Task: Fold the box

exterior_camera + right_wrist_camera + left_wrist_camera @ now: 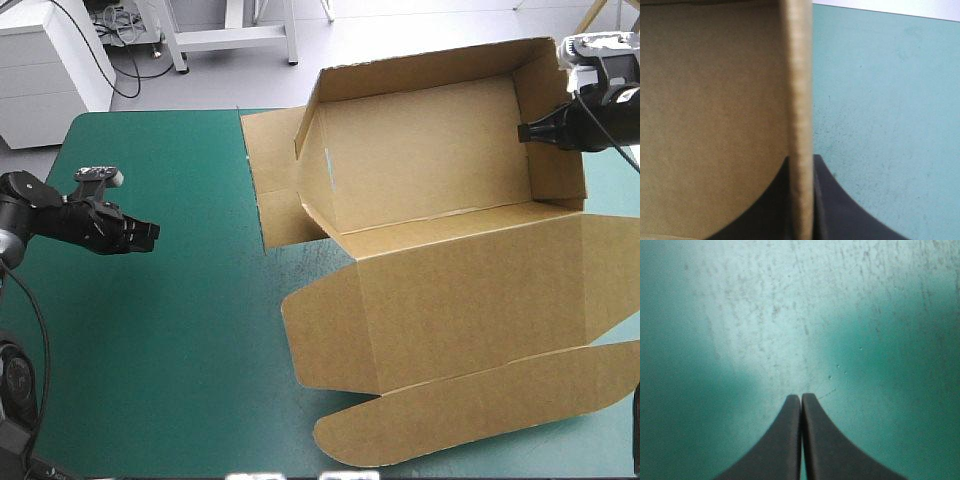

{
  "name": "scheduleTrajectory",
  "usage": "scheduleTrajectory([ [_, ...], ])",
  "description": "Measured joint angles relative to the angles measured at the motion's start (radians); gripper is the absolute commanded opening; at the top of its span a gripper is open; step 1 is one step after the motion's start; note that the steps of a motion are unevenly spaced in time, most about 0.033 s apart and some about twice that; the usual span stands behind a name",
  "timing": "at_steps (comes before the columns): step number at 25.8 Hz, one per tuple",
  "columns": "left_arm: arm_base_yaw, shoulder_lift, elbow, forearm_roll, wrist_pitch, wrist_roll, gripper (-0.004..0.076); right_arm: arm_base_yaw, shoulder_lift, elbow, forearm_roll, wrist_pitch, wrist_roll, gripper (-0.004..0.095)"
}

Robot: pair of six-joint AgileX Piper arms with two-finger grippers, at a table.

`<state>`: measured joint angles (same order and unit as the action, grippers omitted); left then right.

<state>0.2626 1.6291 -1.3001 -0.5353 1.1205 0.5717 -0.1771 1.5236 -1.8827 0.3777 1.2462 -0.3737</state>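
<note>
I have the box (430, 170) on the right half of the tabletop (150, 350), toward the far edge. It stands as an open tray: the far wall and both side walls are up. The lid (450, 300) lies flat on the near side of the tray, and its rounded tuck flap (480, 410) reaches toward the near edge. On the left of the tray another flap (272, 165) lies spread on the tabletop.

My right pincer (522, 132) is at the tray's far right corner. Its black fingers are all but closed on the right wall (799, 100), clamping it from both sides. In the right wrist view the board's edge runs straight up between the fingers, with the brown inside of the tray on one side and the teal-green cover (880, 125) on the other.

My left pincer (150, 232) hangs over the bare left part of the tabletop, well apart from the box. Its fingers are pressed together into a single point and hold nothing. In the left wrist view only scuffed teal-green cover lies ahead of them.
</note>
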Motion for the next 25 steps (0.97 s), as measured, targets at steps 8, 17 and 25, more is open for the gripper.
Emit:
scheduleTrajectory([
  [8, 0.000, 0.061, 0.077, -0.303, -0.038, 0.174, -0.0008, -0.015, -0.060, 0.000, 0.012, 0.000, -0.015, -0.0020],
  [17, -0.001, 0.071, 0.206, -0.648, -0.046, 0.457, 0.0267, -0.016, -0.064, 0.000, 0.073, 0.000, -0.022, -0.0020],
  [25, -0.094, 0.105, 0.211, -0.836, 0.050, 0.558, 0.0733, -0.016, -0.064, 0.000, 0.114, 0.000, -0.046, -0.0020],
])
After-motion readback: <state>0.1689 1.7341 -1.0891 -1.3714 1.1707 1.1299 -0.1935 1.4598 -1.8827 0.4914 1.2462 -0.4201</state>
